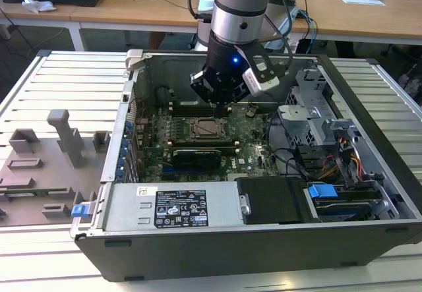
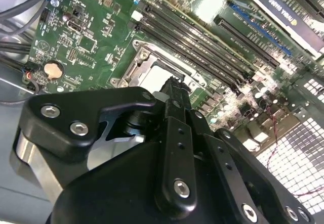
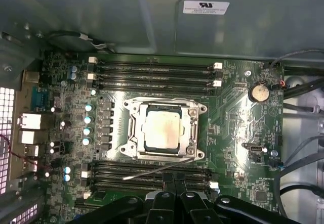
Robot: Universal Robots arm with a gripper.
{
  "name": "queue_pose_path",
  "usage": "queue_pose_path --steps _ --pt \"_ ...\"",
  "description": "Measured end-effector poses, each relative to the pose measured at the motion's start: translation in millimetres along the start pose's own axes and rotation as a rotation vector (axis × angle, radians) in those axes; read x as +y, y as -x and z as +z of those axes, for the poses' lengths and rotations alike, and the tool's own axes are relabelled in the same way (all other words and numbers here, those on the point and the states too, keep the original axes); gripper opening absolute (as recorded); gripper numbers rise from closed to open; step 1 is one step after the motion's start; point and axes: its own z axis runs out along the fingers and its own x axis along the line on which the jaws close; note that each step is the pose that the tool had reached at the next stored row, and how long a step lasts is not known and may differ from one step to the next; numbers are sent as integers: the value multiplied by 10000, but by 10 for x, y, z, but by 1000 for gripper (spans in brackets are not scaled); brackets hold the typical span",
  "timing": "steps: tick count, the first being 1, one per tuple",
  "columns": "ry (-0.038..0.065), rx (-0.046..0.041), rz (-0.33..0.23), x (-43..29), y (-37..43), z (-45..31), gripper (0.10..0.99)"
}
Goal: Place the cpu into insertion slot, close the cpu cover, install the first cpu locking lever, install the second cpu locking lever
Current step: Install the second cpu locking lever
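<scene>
Your tool (image 3: 174, 186) hangs just above the insertion slot (image 3: 163, 130), fingers pinched together on nothing, apparently so the narrow tip can work a thin locking lever (image 3: 159, 169) lying beside the slot. In that slot sits the cpu (image 3: 162, 131), already framed by the cpu cover (image 3: 132, 133), lowered flat; past the slot run the memory slots (image 3: 154, 75).

A slatted aluminium table (image 1: 53, 74) carries everything. An open computer case (image 1: 264, 239) lies on its side directly on the slats, filling most of the surface. Just beside the case, toward the exterior view's left, a grey fixture plate (image 1: 39, 180) with upright blocks and posts also rests on the slats, touching or nearly touching the case's wall. On the far side of the case from that plate, bare slats (image 1: 386, 74) run on toward the exterior view's right edge.
</scene>
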Motion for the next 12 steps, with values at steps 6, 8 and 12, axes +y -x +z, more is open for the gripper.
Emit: queue_pose_path --steps 6,8,12 --pt "1 -1 1 -65 -2 34 106" --pt "2 -1 0 -77 -1 65 106" --pt "76 -4 -3 -103 -5 140 106"
